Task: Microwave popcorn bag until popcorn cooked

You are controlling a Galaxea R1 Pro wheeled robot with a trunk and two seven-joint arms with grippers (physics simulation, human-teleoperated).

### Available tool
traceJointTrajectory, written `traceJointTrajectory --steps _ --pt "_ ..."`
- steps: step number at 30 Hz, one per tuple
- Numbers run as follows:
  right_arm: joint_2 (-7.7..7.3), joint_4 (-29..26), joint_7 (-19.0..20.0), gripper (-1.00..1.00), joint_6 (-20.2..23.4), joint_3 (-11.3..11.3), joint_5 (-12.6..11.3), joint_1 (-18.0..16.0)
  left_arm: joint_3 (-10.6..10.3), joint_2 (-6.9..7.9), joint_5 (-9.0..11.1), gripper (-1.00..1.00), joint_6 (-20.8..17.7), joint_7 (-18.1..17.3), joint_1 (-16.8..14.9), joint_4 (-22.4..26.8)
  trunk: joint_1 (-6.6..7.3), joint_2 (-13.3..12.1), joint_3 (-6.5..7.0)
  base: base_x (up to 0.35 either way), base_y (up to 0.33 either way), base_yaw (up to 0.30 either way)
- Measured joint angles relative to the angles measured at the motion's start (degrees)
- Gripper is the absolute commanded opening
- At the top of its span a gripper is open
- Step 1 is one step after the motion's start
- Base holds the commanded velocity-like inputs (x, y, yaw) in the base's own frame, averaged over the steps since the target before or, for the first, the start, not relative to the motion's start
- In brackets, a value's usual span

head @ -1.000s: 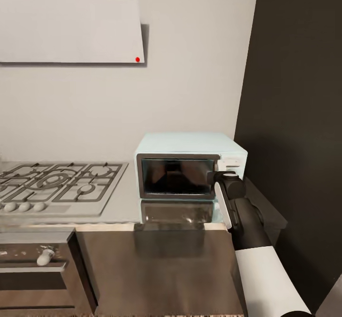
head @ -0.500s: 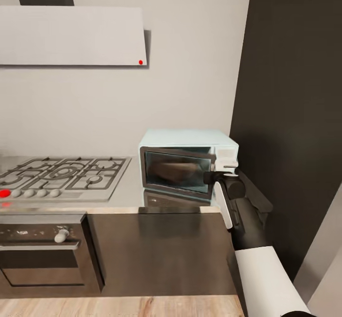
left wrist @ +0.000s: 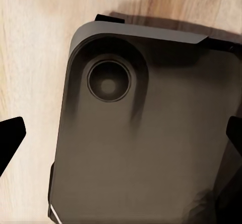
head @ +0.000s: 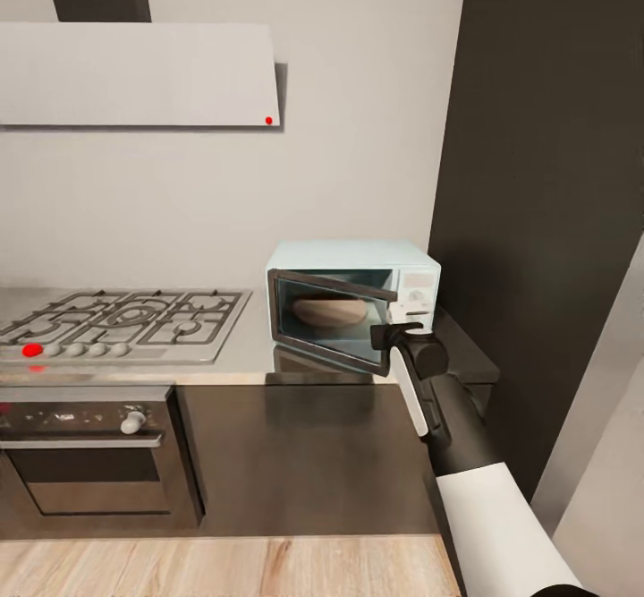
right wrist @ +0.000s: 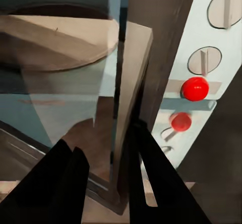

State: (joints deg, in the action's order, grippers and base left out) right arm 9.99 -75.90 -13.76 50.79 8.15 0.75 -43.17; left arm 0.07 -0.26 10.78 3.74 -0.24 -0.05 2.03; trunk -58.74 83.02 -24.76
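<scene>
Nearest, the wood floor (head: 224,566) is running under the robot, and the left hand (left wrist: 121,133) is hanging over it above a dark rounded housing; only its two dark fingertips are showing at the picture's edges, set wide apart and holding nothing. Next, the right hand (head: 394,336) is reaching forward at the free edge of the microwave door (head: 329,321); in the right wrist view its fingers (right wrist: 68,183) are straddling the door's edge (right wrist: 132,98), one on each side and closed about it, grasping the door. Beyond, the glossy grey desk (head: 255,360) is carrying the mint-blue microwave (head: 358,297), its door standing partly swung out and a tan turntable plate (head: 329,311) lying inside. The popcorn bag cannot be located in these views. Judged step: opening the microwave. The next move is calling for swinging the door wide, letting go, then fetching the bag.
</scene>
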Motion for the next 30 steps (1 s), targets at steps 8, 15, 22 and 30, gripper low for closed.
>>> traceJointTrajectory --steps 8,15,22,30 --pt "0.00 -0.05 0.17 -1.00 0.12 -0.14 -0.05 -0.01 0.00 0.00 0.05 1.00 -0.02 0.00 0.00 0.00 0.00 0.00 0.00 -0.001 0.000 0.000" --pt "0.00 -0.79 -0.86 1.00 0.06 -3.86 -0.98 -0.03 0.03 0.00 0.08 1.00 -0.04 0.00 0.04 0.03 0.01 0.03 0.00 0.000 0.000 0.000" --pt "0.00 -0.79 -1.13 1.00 1.39 -4.87 1.62 -0.03 0.04 0.00 0.08 1.00 -0.06 0.00 0.03 0.06 0.01 0.03 -0.01 0.000 0.000 0.000" --pt "0.00 -1.60 4.17 1.00 7.20 -4.86 1.41 1.37 -0.34 0.00 -0.13 1.00 -0.08 0.00 0.05 0.05 0.01 0.03 -0.01 0.000 0.000 0.000"
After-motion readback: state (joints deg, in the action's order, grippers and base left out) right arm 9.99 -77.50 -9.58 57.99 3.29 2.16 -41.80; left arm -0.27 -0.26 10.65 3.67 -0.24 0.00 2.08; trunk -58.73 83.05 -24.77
